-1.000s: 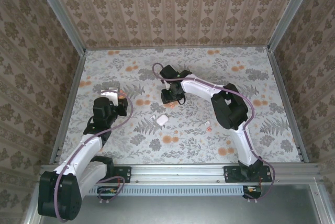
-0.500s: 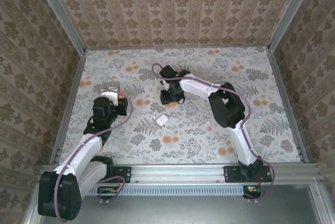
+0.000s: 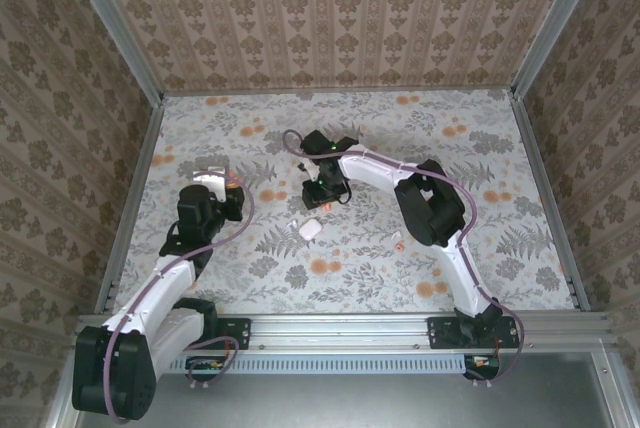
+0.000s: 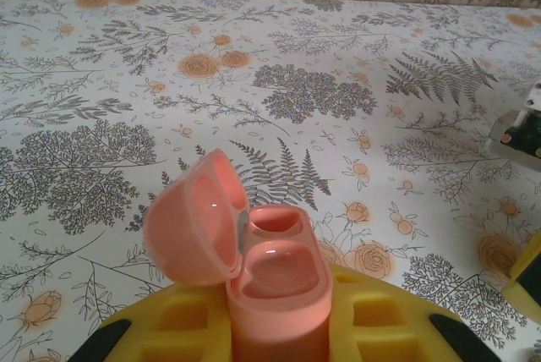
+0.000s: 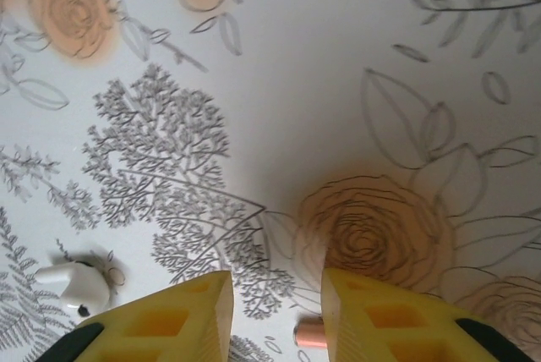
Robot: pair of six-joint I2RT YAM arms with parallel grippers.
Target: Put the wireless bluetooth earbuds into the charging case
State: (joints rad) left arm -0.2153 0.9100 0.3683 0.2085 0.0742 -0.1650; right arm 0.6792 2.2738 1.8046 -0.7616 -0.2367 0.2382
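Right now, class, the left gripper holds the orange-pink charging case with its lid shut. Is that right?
Not quite: the lid is open, not shut. The left wrist view shows the left gripper holding the orange-pink charging case with its lid swung back.

The floral-print bench (image 3: 480, 168) carries a white charging case (image 3: 309, 230) near its middle. A tiny white piece (image 3: 293, 223) lies just beside it, and an orange-tipped earbud (image 3: 398, 243) lies nearer the right edge.
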